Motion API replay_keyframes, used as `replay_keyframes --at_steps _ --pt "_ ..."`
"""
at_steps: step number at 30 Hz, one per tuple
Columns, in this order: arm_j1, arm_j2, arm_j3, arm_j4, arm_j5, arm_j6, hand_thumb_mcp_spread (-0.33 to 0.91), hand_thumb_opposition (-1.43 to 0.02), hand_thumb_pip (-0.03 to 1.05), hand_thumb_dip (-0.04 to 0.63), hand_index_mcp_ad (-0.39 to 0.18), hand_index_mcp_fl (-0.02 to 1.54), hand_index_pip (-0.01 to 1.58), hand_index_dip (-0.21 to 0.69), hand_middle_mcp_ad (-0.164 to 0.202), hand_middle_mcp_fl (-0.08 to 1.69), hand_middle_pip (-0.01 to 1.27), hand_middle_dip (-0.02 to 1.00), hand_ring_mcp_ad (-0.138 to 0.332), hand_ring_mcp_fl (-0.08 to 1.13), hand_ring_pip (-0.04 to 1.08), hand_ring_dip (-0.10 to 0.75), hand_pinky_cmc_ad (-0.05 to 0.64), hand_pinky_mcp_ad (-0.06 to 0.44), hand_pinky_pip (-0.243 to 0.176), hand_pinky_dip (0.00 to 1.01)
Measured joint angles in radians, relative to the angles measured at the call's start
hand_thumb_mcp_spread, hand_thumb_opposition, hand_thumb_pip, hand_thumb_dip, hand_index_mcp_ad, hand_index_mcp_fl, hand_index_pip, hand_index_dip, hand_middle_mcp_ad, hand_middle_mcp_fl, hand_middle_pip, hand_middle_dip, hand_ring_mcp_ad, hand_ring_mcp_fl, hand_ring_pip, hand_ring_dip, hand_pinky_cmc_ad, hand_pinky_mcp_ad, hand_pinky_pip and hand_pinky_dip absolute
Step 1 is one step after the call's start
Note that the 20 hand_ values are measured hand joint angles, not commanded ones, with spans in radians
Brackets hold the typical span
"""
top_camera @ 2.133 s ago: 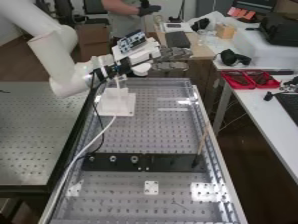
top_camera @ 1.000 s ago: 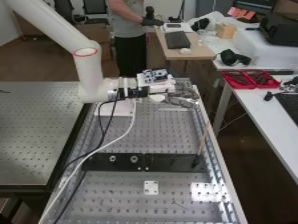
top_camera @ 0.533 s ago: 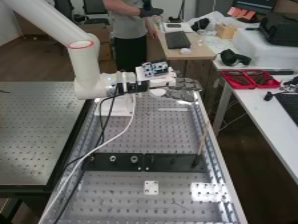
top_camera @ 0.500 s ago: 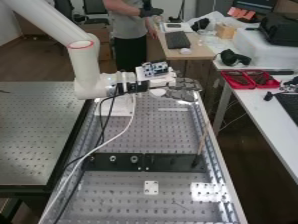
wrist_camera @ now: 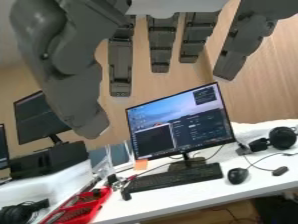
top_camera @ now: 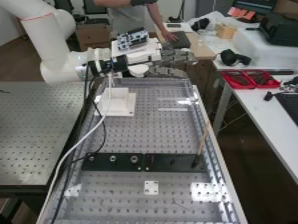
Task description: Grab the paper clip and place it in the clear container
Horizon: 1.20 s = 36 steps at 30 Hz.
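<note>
Pick-up likely pending.
Your fingers [wrist_camera: 160, 44] wide, empty, near the tabletop's [top_camera: 153, 133] far end; next, look for the paper clip.

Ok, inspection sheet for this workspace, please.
Surface: perforated metal bench, with glare toward the high view's right.
Job's things: nothing seen.
Clutter: black plate, small white plate, thin stick, white stand.
Hand: fingers straight, near the bench's far end.
Cables: white cable and black cable hang from the arm.
Surroundings: white desk with monitor, keyboard, mouse; red trays.
</note>
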Motion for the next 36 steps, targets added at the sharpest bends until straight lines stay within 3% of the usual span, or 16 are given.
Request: replay_keyframes --at_steps 9,19,30,36 --pt "-0.049 0.093 -0.002 -0.129 0.009 -0.015 0.36 -0.81 0.65 0.269 -0.138 0.11 0.86 -0.044 0.061 0.12 0.14 0.21 0.105 0.00 0.09 0.119 0.351 0.265 0.003 0.36" --pt "-0.086 0.133 -0.006 -0.138 -0.012 -0.039 0.36 -0.81 0.62 0.269 -0.140 0.17 0.69 -0.007 0.058 0.14 0.14 0.21 0.105 0.00 0.09 0.119 0.351 0.265 -0.012 0.37" --pt "-0.095 0.161 0.010 -0.203 -0.028 -0.077 0.35 -0.79 0.60 0.269 -0.124 0.19 0.55 0.033 0.058 0.14 0.14 0.20 0.103 0.00 0.09 0.119 0.347 0.264 -0.010 0.37" --pt "-0.094 0.170 0.021 -0.238 -0.037 -0.087 0.33 -0.77 0.54 0.237 -0.108 0.19 0.32 0.061 0.058 0.14 0.14 0.21 0.119 0.00 0.09 0.119 0.349 0.276 -0.030 0.37"
